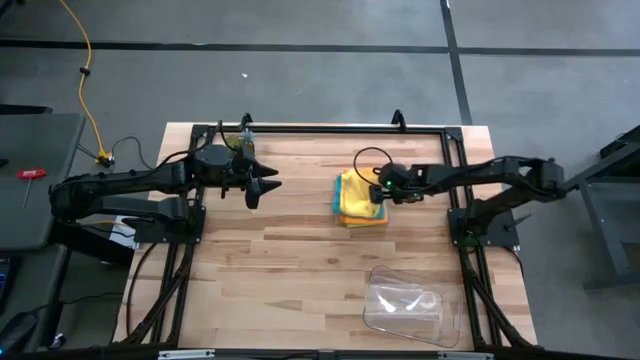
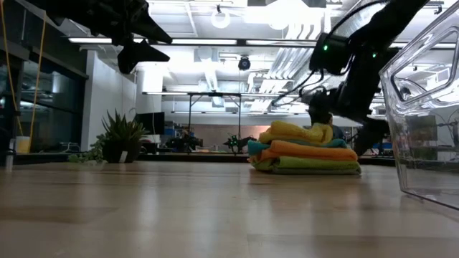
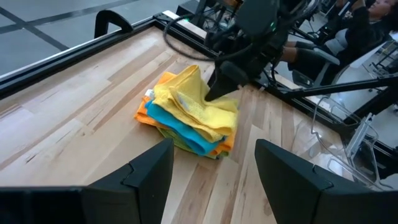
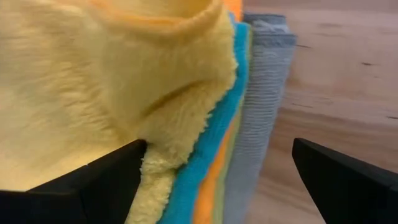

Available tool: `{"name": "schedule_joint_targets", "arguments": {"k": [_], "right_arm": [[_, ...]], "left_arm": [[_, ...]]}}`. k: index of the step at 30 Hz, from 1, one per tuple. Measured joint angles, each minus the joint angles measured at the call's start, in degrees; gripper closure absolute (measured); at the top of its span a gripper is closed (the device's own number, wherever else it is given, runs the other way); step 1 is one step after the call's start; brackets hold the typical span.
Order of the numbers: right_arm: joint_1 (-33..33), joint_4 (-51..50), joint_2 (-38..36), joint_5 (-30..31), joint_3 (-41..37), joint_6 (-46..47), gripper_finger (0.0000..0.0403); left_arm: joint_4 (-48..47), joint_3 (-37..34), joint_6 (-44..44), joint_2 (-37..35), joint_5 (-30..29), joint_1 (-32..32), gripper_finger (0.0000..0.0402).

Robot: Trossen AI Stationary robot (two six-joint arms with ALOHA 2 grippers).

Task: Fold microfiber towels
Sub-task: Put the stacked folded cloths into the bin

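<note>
Several microfiber towels lie in one stack (image 1: 352,203) on the wooden table right of centre, resting flat one on another. The top one is yellow (image 3: 193,102) and rumpled into a ridge. Below it are teal (image 4: 211,143), orange, green (image 2: 315,169) and grey (image 4: 261,93) layers. My right gripper (image 4: 219,149) is open and points steeply down over the stack's right edge, its fingers on either side of the layered edges. My left gripper (image 3: 214,155) hangs open in the air left of the stack, with nothing between its fingers. My right gripper has one finger (image 4: 93,180) against the yellow towel's top surface beside its right edge (image 4: 155,155), coming from above at a slant. The fleece bulges around that finger. The other finger (image 4: 348,180) stands over bare wood beside the stack. Nothing is pinched.
A clear plastic tray (image 1: 405,300) stands near the front right corner and looms large in the low view (image 2: 427,107). A black frame rail (image 1: 330,128) runs along the far edge. A small greenish clump (image 1: 238,140) sits by the left arm. Bare wood lies in front of the stack.
</note>
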Motion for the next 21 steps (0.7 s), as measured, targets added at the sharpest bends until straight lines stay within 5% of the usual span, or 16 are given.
{"name": "schedule_joint_targets", "arguments": {"k": [11,21], "right_arm": [[0.3,3.6,7.4,1.9,0.3,3.8,0.0008],[-0.9,2.1,-0.8,-0.5,2.7,-1.6,0.0009]], "left_arm": [[0.1,0.0,0.0,0.0,0.0,0.0,0.0186],[0.0,0.0,0.0,0.0,0.2,0.0,0.0186]]}}
